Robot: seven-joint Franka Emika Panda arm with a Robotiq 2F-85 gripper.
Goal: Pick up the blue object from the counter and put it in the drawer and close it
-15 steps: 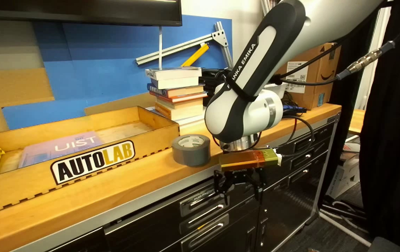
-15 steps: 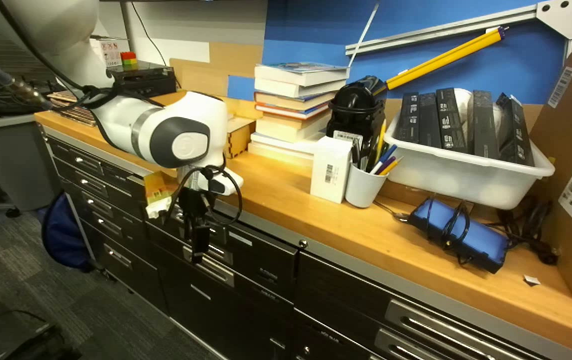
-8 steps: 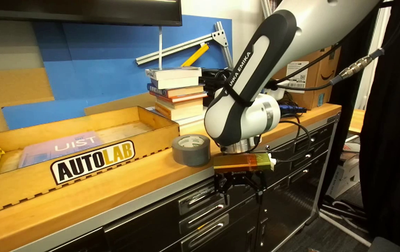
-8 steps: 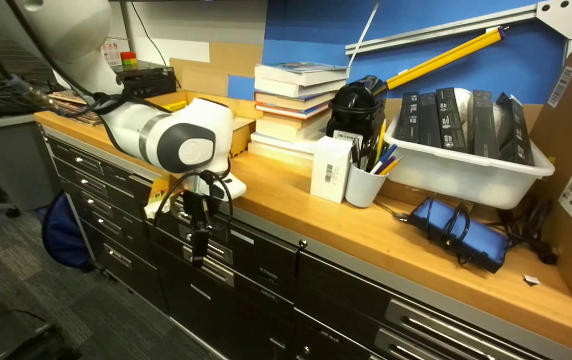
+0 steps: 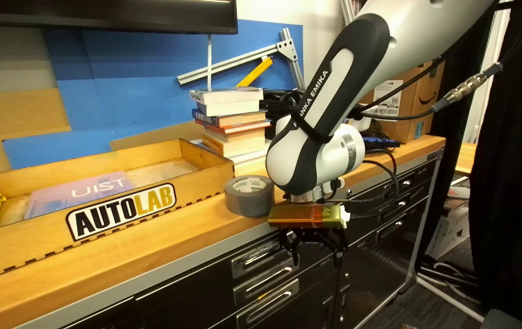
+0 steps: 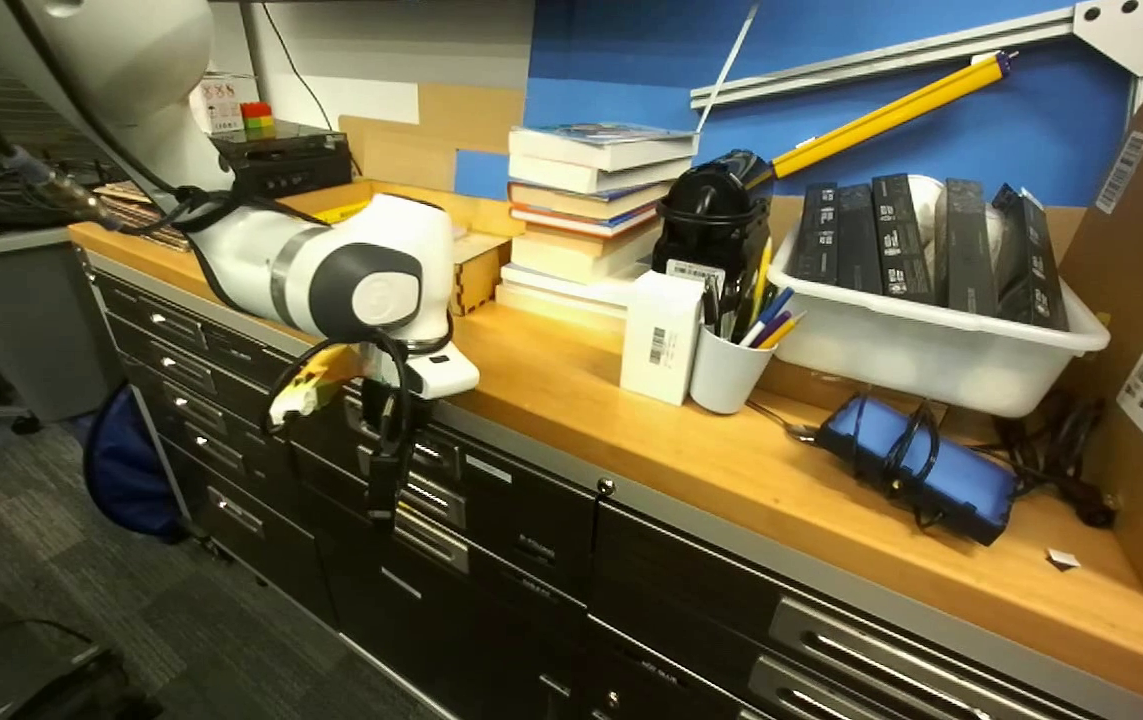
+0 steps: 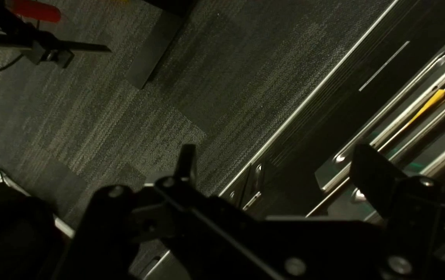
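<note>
My gripper (image 5: 316,261) is open and empty, pointing down in front of the cabinets and just off the front edge of the counter (image 5: 151,242). In the wrist view its two fingers (image 7: 277,161) are wide apart with nothing between them. The wide dark drawer (image 5: 192,283) is the uppermost of its stack, under the counter, with its handle beside my gripper. It also shows in an exterior view (image 6: 541,515). Its front looks shut or nearly shut; I cannot tell exactly. The small cyan-blue object is hidden or out of view in all views.
A grey tape roll (image 5: 249,203) stands on the counter near my wrist, beside the wooden AUTOLAB tray (image 5: 210,180). Behind are stacked books (image 5: 231,132). A cable-wrapped blue-topped device (image 6: 916,465), a white bin (image 6: 911,360) and a cup (image 6: 728,375) stand further along.
My gripper has stayed in place in both exterior views, but the wrist has turned, swinging the taped block on it. My gripper stays open. Nothing else has moved.
</note>
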